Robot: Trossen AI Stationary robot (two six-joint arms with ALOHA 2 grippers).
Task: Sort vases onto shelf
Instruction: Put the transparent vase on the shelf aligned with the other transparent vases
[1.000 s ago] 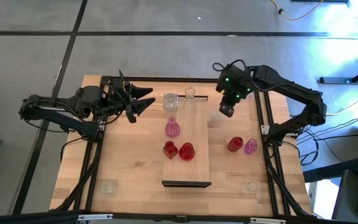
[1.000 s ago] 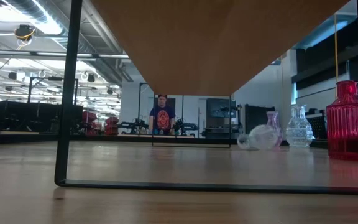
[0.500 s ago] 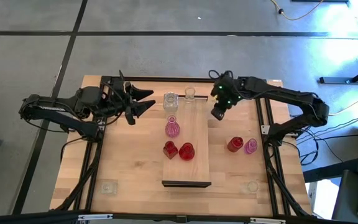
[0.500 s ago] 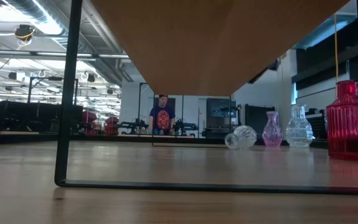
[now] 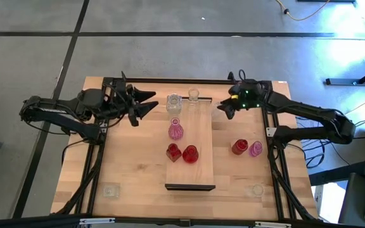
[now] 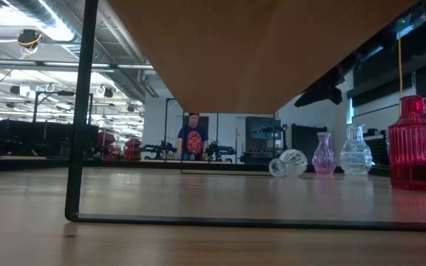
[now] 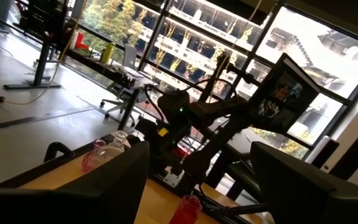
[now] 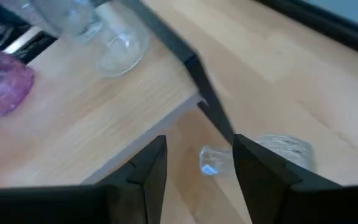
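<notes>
Writing: none readable | right end effector [image 8: 197, 163]: fingers apart, empty, over toppled clear vase [image 8: 272, 154] | left: released

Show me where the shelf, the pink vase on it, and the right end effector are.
shelf [image 5: 201, 166]: high view, bare board.
pink vase [image 5: 175, 132]: high view, its bulb.
right end effector [image 5: 224, 107]: high view, between fingertips.

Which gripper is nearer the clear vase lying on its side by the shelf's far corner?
Right. The right gripper is open directly over the fallen clear vase beside the shelf; the left gripper waits open across the shelf's far end.
</notes>
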